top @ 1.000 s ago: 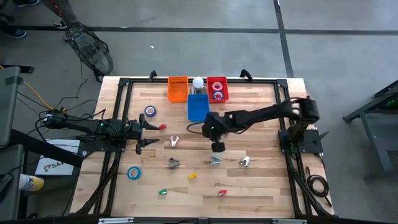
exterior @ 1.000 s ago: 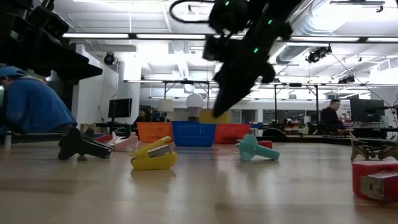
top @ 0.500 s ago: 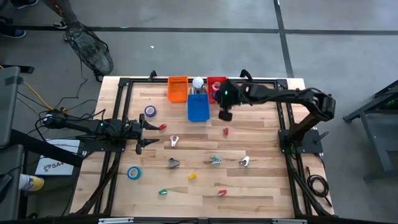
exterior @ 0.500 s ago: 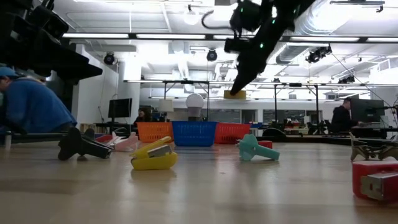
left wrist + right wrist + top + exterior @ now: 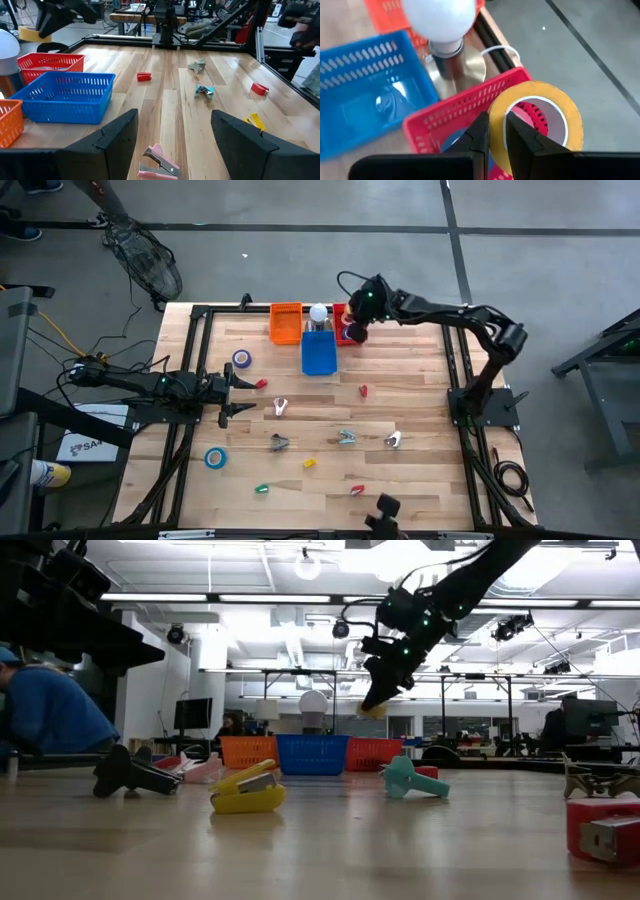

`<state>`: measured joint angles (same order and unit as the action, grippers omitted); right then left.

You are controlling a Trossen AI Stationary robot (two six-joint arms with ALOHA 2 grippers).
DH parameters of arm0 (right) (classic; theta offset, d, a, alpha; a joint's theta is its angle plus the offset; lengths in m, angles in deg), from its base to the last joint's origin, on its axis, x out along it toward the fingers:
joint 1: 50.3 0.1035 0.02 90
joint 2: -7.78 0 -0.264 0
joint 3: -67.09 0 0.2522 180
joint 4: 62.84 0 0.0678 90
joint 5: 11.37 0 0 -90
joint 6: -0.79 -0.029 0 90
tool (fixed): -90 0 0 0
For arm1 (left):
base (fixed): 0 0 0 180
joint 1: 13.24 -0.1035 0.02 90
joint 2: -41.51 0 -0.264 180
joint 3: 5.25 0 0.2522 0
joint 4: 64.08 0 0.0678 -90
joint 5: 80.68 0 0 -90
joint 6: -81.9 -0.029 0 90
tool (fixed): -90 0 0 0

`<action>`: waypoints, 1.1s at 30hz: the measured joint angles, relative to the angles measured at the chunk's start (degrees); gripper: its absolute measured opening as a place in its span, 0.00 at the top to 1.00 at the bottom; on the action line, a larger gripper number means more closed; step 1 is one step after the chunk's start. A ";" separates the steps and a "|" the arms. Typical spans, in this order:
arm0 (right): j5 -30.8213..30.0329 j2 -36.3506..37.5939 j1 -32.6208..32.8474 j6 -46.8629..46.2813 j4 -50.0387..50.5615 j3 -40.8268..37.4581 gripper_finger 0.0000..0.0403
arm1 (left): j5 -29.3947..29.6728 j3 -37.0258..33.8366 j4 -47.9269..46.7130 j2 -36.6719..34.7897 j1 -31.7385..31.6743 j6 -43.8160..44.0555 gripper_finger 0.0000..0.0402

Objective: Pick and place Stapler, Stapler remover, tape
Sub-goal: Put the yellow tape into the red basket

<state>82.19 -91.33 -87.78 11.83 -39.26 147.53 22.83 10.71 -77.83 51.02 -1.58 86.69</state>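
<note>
room: big lit workshop w/ ceiling strip lights behind the wooden table (image 5: 420, 470); a person in blue (image 5: 45, 715) sits at the low view's left edge.
right gripper: right gripper (image 5: 495, 131) up over the red basket (image 5: 341, 313) at the table's far edge, fingers pinched tight on the wall of a yellow tape roll (image 5: 536, 120); roll hangs above the basket, clear of it.
red basket: holds blue tape, seen under the roll in the right wrist view.
nearby: blue basket (image 5: 318, 352) just beside the red one, white round lamp (image 5: 318, 312) behind it, orange basket (image 5: 286, 322) on the other side.
left gripper: left gripper (image 5: 240, 394) held up at the table's left side, fingers wide apart, holding nothing.
near left gripper: red stapler (image 5: 261, 383) and pink staple remover (image 5: 280, 408) just beside it.
loose tape: blue roll (image 5: 241, 358) near the orange basket, another blue roll (image 5: 215, 457) near the left front.
mid table: teal remover (image 5: 346, 437), grey remover (image 5: 279, 442), white remover (image 5: 393, 439), yellow stapler (image 5: 309, 463), small red stapler (image 5: 363, 391).
front: green item (image 5: 262, 489) and a red one (image 5: 357, 490), kind unclear.
</note>
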 joint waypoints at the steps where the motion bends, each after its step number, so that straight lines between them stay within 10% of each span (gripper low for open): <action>1: 0.34 -0.40 -0.24 -0.88 -0.62 0.00 0.92 | 0.00 0.00 0.00 -0.01 -0.01 -0.01 0.39; 33: -1.86 -10.95 -1.65 -12.32 -9.91 0.02 0.89 | 0.00 0.00 0.00 -0.01 0.00 0.01 0.39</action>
<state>80.32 -102.28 -89.43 -0.49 -49.18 147.55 22.84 10.71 -77.83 51.01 -1.58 86.70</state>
